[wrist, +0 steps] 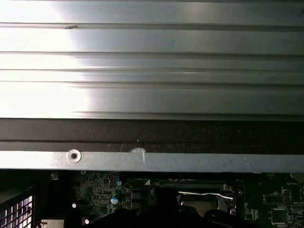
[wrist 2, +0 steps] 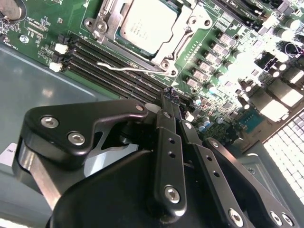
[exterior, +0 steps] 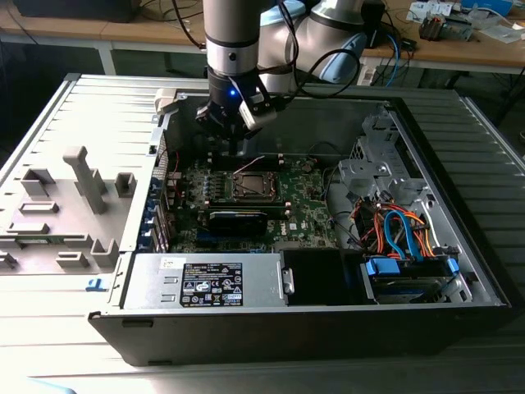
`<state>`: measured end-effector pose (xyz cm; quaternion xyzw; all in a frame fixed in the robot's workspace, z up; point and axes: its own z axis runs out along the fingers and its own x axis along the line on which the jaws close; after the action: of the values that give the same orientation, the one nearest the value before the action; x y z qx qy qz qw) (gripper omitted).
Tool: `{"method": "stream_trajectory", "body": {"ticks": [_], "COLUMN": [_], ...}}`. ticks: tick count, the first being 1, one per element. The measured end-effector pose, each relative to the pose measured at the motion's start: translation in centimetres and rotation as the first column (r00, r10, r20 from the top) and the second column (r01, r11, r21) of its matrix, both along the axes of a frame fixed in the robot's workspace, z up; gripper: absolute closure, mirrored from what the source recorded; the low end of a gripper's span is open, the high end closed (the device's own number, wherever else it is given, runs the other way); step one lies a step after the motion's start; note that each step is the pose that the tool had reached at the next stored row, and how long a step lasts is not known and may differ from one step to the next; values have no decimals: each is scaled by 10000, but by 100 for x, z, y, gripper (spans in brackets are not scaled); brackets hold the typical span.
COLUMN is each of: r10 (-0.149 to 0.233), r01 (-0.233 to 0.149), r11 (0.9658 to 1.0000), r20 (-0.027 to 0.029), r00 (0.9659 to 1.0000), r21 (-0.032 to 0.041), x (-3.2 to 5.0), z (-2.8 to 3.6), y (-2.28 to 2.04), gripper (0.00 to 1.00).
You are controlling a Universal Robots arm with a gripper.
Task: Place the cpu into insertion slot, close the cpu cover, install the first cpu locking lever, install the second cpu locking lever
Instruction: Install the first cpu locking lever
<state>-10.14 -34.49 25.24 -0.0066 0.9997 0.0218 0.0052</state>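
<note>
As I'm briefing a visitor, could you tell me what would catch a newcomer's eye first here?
The black gripper, fingers shut and empty, poised over the green motherboard inside the open computer case. In the second wrist view, the silvery cpu sits in its socket beneath the cpu cover, a thin wire lever beside it.

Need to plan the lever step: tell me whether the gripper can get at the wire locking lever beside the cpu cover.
Probably yes. The gripper, fingers together, hovers just beside the lever, with nothing between; the cpu cover lies flat over the cpu.
</note>
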Motion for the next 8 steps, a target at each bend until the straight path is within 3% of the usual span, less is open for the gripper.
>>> {"method": "stream_trajectory", "body": {"ticks": [8], "r10": [0], "r01": [0], "r11": [10000], "r20": [0], "r00": [10000], "r21": [-22], "x": [49], "z": [-20], "y": [2], "gripper": [89]}}
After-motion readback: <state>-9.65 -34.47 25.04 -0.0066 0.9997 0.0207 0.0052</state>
